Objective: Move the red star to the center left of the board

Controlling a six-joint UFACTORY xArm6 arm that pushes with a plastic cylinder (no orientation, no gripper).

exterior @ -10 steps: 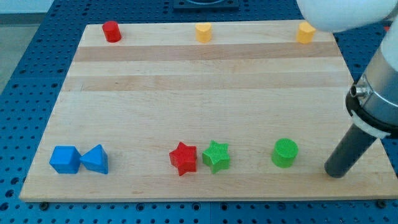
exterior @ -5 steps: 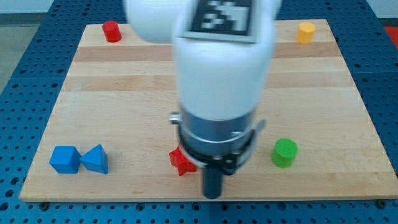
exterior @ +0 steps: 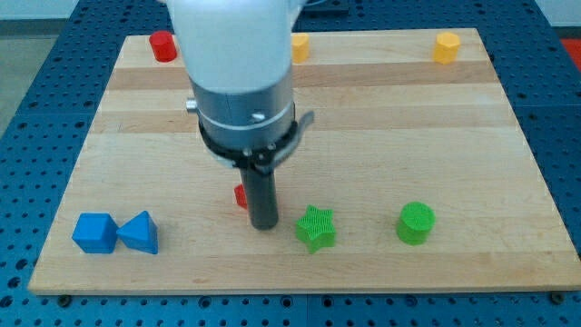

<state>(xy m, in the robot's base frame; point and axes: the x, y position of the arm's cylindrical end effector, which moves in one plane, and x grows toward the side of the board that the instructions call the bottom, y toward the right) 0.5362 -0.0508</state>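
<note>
The red star (exterior: 241, 195) lies on the wooden board (exterior: 408, 127), lower middle, mostly hidden behind my rod; only a sliver shows at the rod's left side. My tip (exterior: 263, 224) rests on the board just below and right of the star, touching or nearly touching it. The green star (exterior: 315, 228) sits to the right of my tip.
A green cylinder (exterior: 416, 222) stands at the lower right. A blue cube (exterior: 94, 232) and a blue triangular block (exterior: 139, 232) sit at the lower left. A red cylinder (exterior: 162, 45) and two yellow blocks (exterior: 300, 47) (exterior: 446, 47) line the top edge.
My arm swept from the right edge across the bottom to the red star. The star has shifted up and left, away from the green star.
</note>
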